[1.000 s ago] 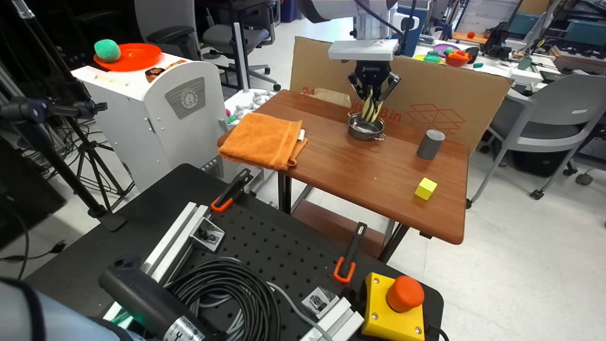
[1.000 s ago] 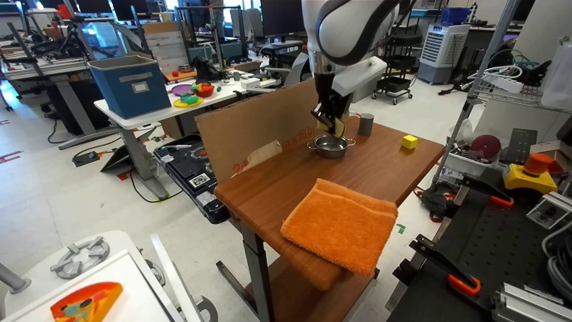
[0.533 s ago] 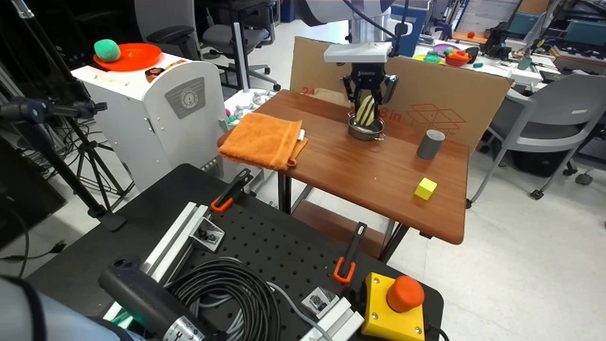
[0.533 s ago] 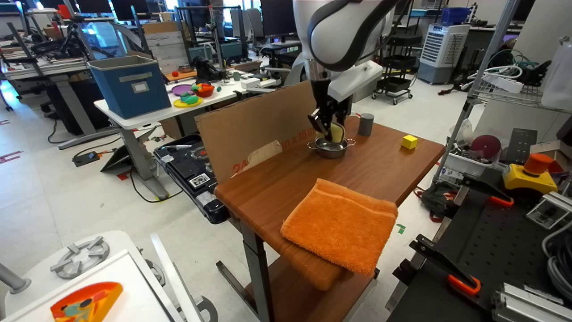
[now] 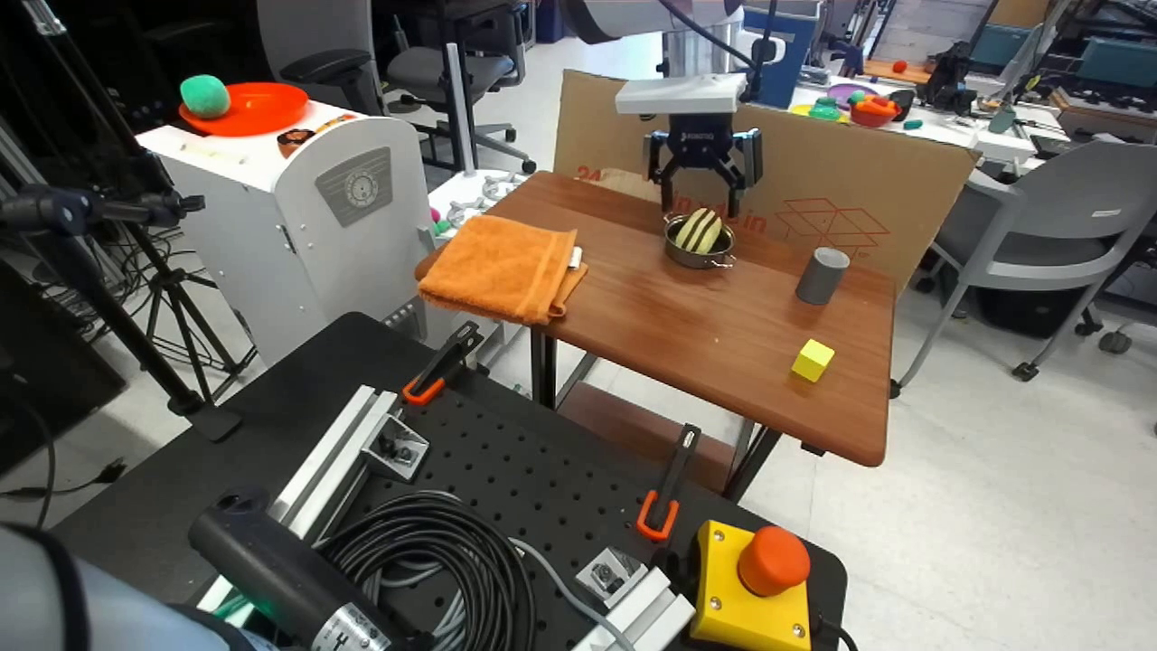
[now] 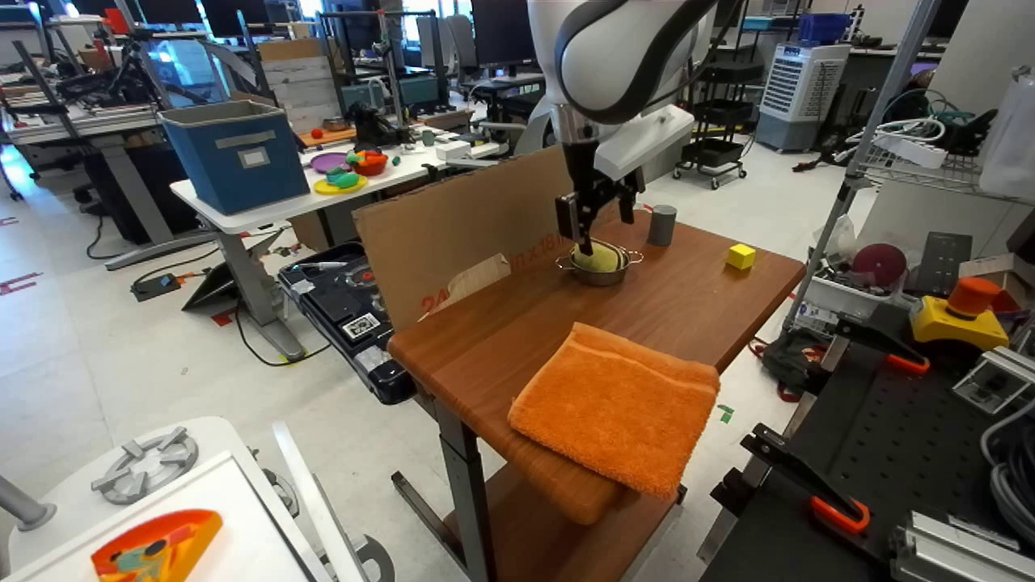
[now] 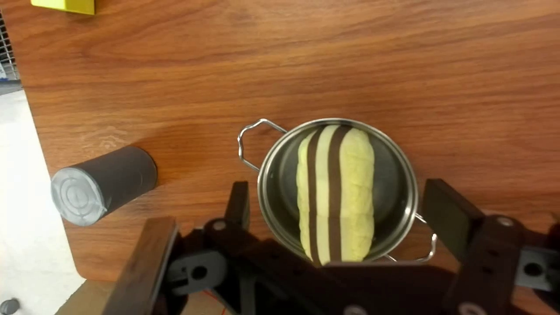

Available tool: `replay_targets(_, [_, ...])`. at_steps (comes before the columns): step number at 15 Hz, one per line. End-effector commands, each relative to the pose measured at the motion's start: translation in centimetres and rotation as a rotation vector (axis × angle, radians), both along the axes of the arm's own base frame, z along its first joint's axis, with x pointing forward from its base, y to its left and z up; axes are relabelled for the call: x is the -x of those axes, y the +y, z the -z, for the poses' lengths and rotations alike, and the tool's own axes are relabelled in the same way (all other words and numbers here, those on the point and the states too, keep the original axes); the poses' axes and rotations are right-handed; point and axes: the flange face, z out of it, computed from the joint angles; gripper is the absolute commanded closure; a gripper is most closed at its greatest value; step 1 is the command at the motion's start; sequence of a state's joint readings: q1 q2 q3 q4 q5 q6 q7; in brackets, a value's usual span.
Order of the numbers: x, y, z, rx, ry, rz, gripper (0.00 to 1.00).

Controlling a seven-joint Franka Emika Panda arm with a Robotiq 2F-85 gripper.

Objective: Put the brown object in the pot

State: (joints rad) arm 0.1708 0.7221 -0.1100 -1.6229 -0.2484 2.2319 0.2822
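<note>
Claw (image 5: pixel 700 201) hangs over the pot (image 7: pixel 387 183), jaws spread wide, 2 pads (image 7: pixel 450 214) standing well apart, 1 to each side. Wrist view gives me a gap from the brown object (image 7: pixel 334 192) to both pads. Object is in the pot: pale yellow with dark brown stripes, lying lengthwise between the pads, top poking above the rim in both exterior views. Claw body covers its lower end in the wrist view, so I can't tell how it meets the rim there. Pot sits on the wooden table (image 5: pixel 633 307), near the edge by the cardboard (image 5: pixel 841 190). Further out: grey cylinder (image 7: pixel 118 177) stands near the pot, apart from it; yellow block (image 5: pixel 813 360) is past that, toward the same end. Folded orange cloth (image 6: pixel 618 408) is at the opposite end, lapping over the edge. In an exterior view I also get the black bench (image 5: pixel 529 470) beside the table, with coiled black cable (image 5: pixel 515 579) and a yellow box (image 5: pixel 746 624) with an orange button (image 5: pixel 774 561).
</note>
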Motion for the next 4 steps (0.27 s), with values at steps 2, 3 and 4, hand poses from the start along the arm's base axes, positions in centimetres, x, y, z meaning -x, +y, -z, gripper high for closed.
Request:
replay_targets(2, [0.9,0.4,-0.9,0.003,0.035,0.004,0.00])
replay_targets(3, [1.3,0.6,-1.4,0.003,0.043,0.004,0.00])
replay_targets(4, [1.5,0.6,-1.8,0.002,0.043,0.003,0.00])
